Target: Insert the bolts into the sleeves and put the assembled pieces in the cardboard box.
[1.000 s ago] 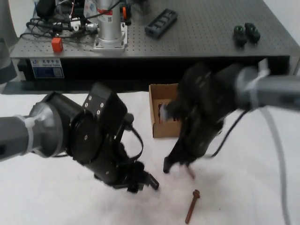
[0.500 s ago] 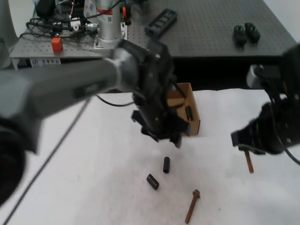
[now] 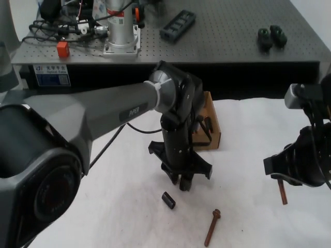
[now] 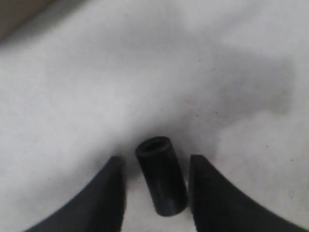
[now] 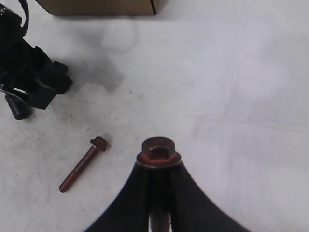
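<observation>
We find the left gripper [image 3: 184, 182] down on the cloth [image 3: 129, 217], in front of the box [image 3: 212, 130], its fingers standing either side of a sleeve [image 4: 161, 182] with a gap on each side. A second sleeve [image 3: 168, 200] lies just in front of it and a little to the left. A loose bolt [image 3: 212, 226] lies nearer to us, to the right. Well off to the right, the right gripper [image 3: 281, 180] clamps another bolt [image 5: 159, 153] between its fingers.
</observation>
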